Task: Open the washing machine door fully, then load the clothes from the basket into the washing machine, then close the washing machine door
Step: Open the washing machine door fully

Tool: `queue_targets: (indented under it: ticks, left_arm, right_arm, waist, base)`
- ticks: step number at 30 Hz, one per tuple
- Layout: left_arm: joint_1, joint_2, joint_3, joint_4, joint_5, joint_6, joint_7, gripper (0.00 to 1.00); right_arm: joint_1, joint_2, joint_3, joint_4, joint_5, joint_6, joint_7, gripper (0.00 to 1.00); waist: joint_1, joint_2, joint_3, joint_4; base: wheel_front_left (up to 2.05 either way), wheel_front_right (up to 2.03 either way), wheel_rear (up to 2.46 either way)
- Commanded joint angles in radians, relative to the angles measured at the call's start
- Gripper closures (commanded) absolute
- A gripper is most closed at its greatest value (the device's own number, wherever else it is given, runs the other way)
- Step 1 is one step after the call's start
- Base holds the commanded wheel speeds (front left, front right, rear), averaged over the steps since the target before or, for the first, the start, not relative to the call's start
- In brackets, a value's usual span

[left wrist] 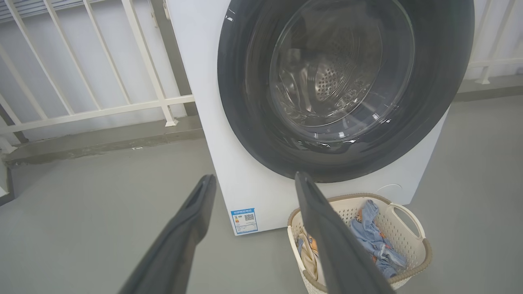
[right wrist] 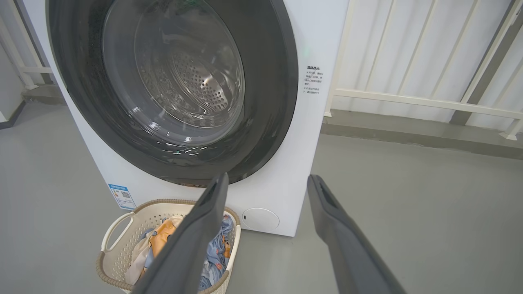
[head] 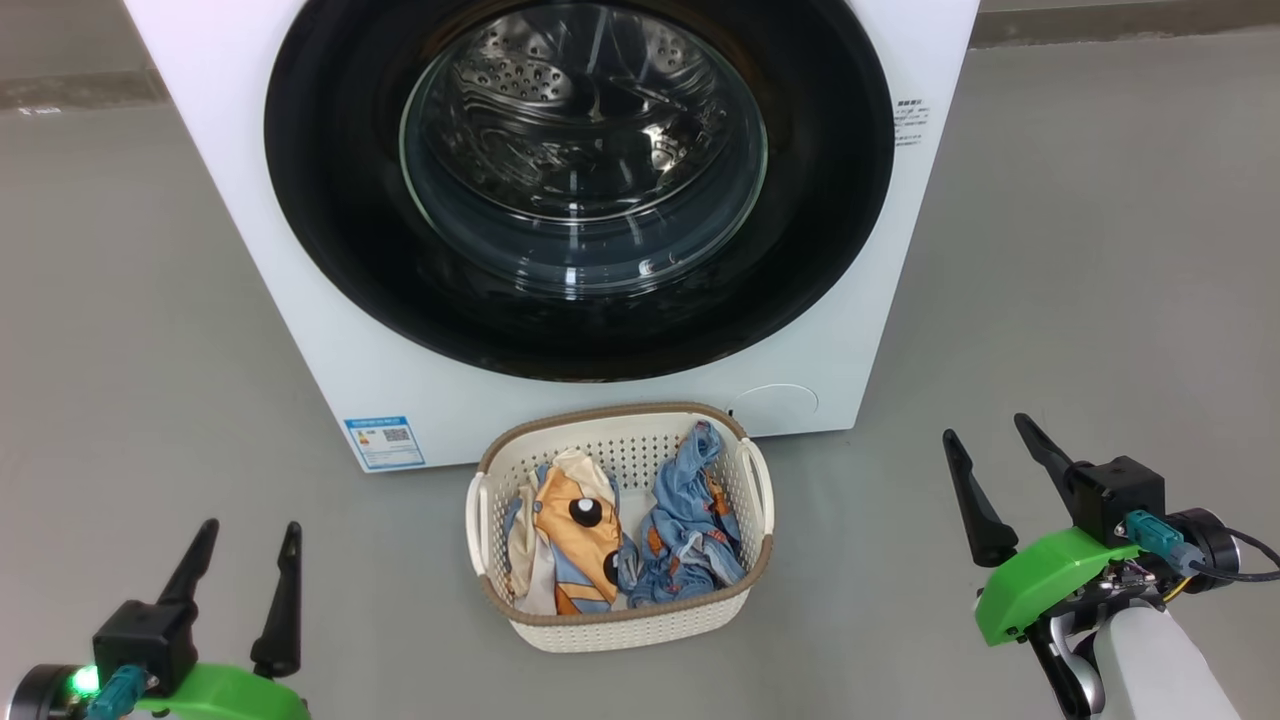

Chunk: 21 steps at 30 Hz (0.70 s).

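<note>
Left end effector (head: 250, 527) and right end effector (head: 985, 428) hang spread wide and empty, either side of the basket (head: 620, 411) holding the clothes (head: 575, 530). Opening should start by hooking the rim's edge, then pulling through the whole swing. The washing machine door (head: 330, 200), glossy black around clear glass, sits shut just behind the basket.

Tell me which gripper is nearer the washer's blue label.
Left. The left gripper is in front of the label, slightly left; the right gripper is past the basket.
</note>
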Motion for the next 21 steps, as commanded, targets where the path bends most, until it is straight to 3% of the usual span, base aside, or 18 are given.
queue_targets:
  ticks: [1,8,21]
  left_arm:
    - [-0.045,0.028,0.031,-0.024,0.003,-0.005,-0.007,0.0]
    - [-0.046,0.025,0.029,-0.02,-0.002,-0.011,-0.007,0.0]
    - [-0.048,0.015,0.033,-0.024,-0.003,-0.015,-0.007,0.0]
  right_arm:
    - [-0.043,0.001,0.021,-0.024,0.01,0.002,-0.012,0.0]
    - [-0.044,0.0,0.017,-0.015,0.013,0.002,-0.017,0.0]
    - [-0.045,0.001,0.018,-0.009,0.011,0.002,-0.022,0.0]
  waist:
    - [0.0,0.0,0.0,0.001]
    - [0.0,0.0,0.005,0.004]
    - [0.0,0.0,0.01,0.005]
  base:
    - [0.23,0.23,-0.46]
    - [0.78,0.78,-1.56]
    - [1.22,1.22,-2.43]
